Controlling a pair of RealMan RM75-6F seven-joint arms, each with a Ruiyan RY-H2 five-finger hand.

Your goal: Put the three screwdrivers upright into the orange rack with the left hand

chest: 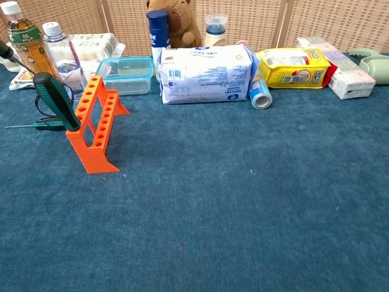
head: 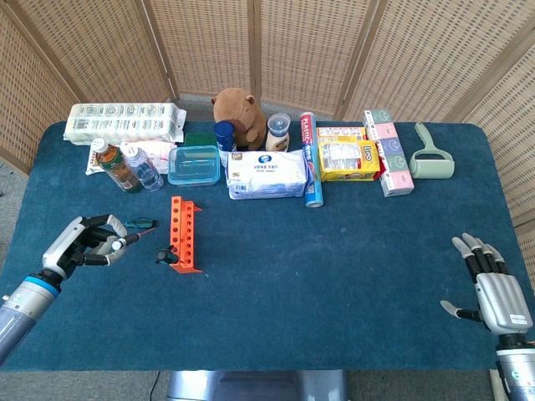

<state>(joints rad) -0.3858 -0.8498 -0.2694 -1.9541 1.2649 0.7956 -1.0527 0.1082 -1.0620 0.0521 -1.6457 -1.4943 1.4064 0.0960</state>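
We see the left hand pinching a screwdriver in its fingers, left of the orange rack; the right hand hovers with fingers spread, holding nothing. 1 green-handled screwdriver leans in the rack, another lies beside it. We judge the thin pinch could slip or nudge the light rack. The surface is blue cloth, backed by wicker screens.

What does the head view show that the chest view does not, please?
Only the head view shows the left hand holding a screwdriver, the open right hand and the table's edges. Only the chest view shows the green-handled screwdriver leaning in the orange rack from the side. Both share the rack, the blue container and the white wipes pack.
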